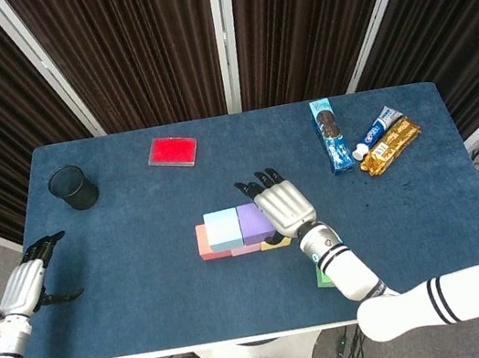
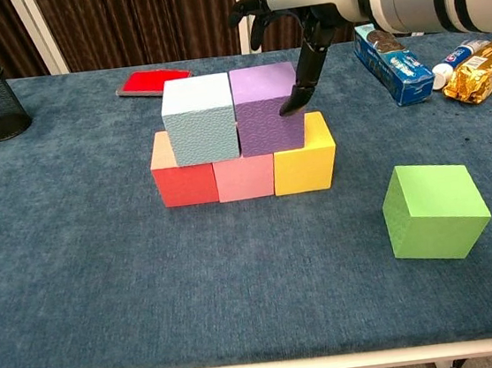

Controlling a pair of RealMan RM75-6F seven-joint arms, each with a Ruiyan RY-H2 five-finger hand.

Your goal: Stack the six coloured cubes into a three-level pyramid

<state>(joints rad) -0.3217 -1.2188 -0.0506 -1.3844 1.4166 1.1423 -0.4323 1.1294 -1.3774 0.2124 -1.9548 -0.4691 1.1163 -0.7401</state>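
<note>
Fingers [image 2: 304,71] of the right hand [image 1: 283,206] touched the purple cube [image 2: 266,109], grasping nothing; left hand [image 1: 33,280] hung released over the tabletop's [image 1: 147,288] left edge.

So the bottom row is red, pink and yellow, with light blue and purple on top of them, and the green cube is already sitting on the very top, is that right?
Not quite. The green cube is not on top; the chest view shows it on the table, right of the stack. The rest holds: red cube, pink cube and yellow cube below, light blue cube and purple cube above.
</note>
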